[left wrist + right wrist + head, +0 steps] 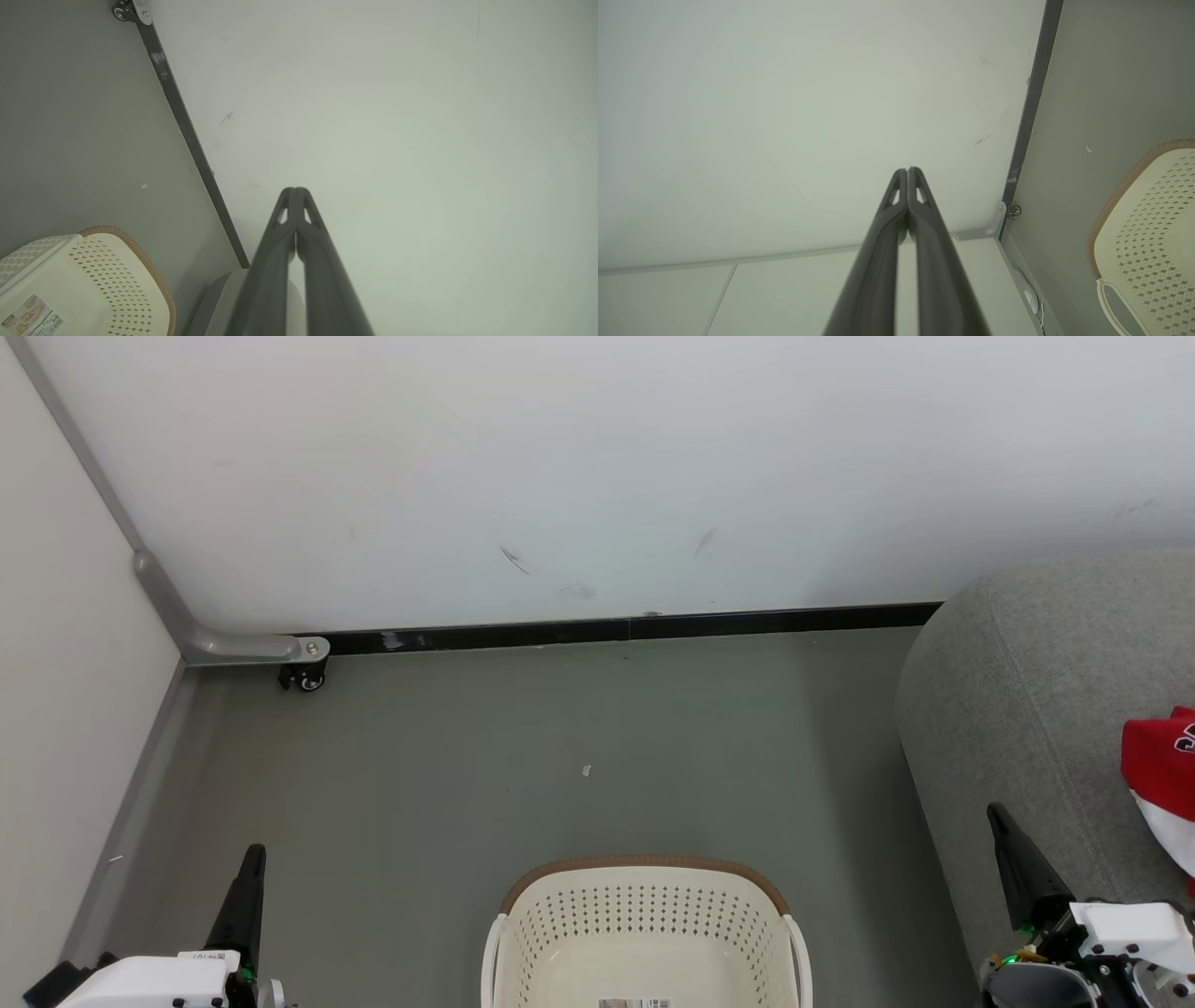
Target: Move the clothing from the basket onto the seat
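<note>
Clothing [1156, 767] on seat [1018, 709], left gripper [254, 855], right gripper [996, 814] closed

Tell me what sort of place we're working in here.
Probably a mocked-up living-room corner in a test space. There is a grey sofa with red clothing on it, a laundry basket on a bare grey floor, and a plain white wall beside a partition foot on a caster.
</note>
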Robot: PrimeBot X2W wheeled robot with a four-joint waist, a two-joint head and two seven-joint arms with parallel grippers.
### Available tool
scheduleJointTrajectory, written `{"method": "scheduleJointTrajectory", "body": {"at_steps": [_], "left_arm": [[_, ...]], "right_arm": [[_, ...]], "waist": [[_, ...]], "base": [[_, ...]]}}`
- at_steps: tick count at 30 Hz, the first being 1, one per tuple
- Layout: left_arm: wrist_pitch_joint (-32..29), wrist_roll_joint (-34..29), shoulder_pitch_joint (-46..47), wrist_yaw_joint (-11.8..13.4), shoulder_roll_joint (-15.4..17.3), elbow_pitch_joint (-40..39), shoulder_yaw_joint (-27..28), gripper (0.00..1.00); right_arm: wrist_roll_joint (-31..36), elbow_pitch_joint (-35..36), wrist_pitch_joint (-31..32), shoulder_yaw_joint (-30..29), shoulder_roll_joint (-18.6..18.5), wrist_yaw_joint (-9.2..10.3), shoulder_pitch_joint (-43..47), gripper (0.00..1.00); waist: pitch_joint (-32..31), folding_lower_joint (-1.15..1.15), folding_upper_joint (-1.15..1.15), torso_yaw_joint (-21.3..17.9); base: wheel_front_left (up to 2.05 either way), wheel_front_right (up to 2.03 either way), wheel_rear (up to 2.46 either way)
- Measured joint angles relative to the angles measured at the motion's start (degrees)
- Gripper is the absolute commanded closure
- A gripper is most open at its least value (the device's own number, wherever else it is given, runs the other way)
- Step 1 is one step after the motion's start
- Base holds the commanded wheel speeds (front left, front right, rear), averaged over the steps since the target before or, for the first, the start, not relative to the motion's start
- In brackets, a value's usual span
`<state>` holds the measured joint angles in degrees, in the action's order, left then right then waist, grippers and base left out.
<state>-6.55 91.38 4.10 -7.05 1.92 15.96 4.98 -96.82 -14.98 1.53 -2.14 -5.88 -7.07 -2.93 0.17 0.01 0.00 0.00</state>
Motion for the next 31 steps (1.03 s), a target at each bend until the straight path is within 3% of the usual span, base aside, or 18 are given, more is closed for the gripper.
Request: {"method": "scheduleJointTrajectory", "body": {"at_steps": [31], "left_arm": [[0.0, 0.25, 0.0, 0.0, 0.0, -0.09, -0.02, 1.0]], "right_arm": [[0.08, -0.04, 0.07, -0.33, 0.1, 0.0, 0.0, 1.0]], "waist": [[0.0, 0.0, 0.0, 0.0]], "base": [[0.0, 0.0, 0.0]]}}
